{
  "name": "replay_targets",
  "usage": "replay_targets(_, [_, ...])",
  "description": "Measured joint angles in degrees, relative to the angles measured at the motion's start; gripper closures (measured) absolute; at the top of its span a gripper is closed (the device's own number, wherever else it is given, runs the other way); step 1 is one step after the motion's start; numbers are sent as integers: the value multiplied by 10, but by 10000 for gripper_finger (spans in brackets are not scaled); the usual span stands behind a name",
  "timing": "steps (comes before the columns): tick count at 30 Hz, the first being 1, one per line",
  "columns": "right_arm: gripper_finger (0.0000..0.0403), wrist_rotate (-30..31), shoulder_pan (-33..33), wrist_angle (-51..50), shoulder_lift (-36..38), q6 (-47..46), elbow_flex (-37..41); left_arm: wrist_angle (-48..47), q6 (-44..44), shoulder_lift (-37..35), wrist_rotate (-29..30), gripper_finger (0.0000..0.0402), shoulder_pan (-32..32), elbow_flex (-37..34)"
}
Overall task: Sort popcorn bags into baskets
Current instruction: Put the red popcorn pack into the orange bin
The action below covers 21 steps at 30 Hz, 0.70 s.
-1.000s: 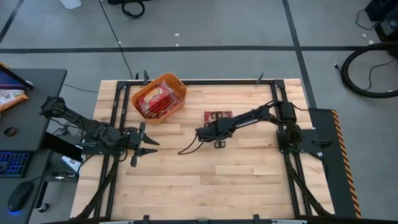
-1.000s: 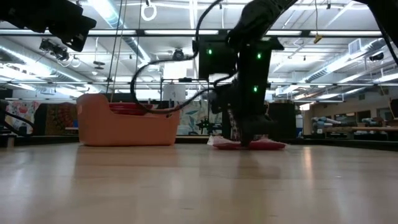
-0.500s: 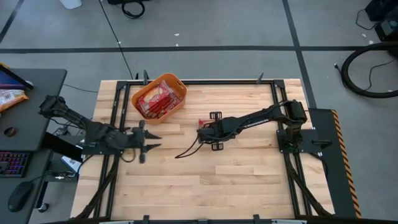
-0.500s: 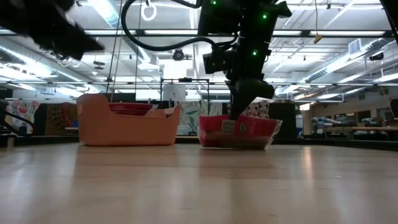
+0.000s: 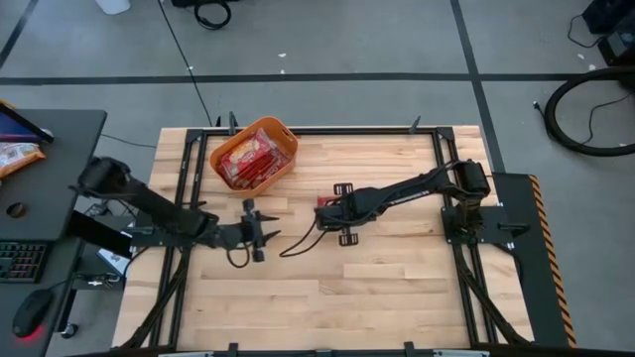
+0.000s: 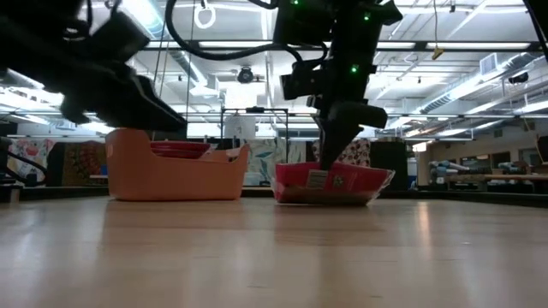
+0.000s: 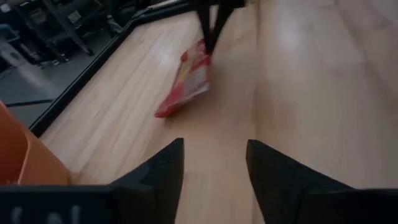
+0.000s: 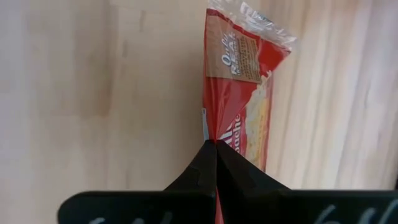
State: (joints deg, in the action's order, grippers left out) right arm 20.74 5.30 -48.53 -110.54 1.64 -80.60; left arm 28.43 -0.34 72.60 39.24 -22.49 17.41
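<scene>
One red popcorn bag (image 6: 330, 182) stands on edge near the table's middle, with my right gripper (image 6: 336, 158) shut on it from above. It also shows in the right wrist view (image 8: 239, 93) and the left wrist view (image 7: 189, 81). The orange basket (image 5: 255, 156) sits at the far left and holds more red bags (image 5: 246, 159). My left gripper (image 5: 260, 230) is open and empty, left of the held bag and pointing toward it (image 7: 214, 165). My right gripper pinches the bag's upper long edge (image 8: 214, 134) near its middle between its two shut fingers. The fingers come from above, slanting down. The bag hangs below them with its long side about level. Whether its lower edge (image 6: 325, 200) touches the table, I cannot tell.
The black frame rail (image 5: 327, 130) runs along the table's far edge. Bare wood lies between my left gripper and the bag and across the near half (image 5: 327, 297). A desk with a keyboard (image 5: 20, 260) stands beyond the table's left edge.
My right gripper has risen with the bag. The bag lay flat on the table and now stands on edge below the fingers. My left gripper has moved toward the table's right, nearer the bag, sinking and tipping lower.
</scene>
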Motion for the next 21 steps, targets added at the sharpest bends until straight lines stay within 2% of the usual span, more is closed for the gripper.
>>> replay_targets(6, [402, -21, 12, 0, 1, 0, 0, 103, -4, 92, -11, 182, 34, 0])
replay_targets(11, [402, -57, 16, 16, 1, 0, 0, 192, 16, 159, -35, 181, 56, 0])
replay_targets(14, [402, -88, 16, 41, 1, 1, 0, 223, 62, 195, -44, 187, 61, 12])
replay_targets(21, [402, -134, 17, 77, 1, 11, -4, 222, 200, 272, -56, 195, 60, 83])
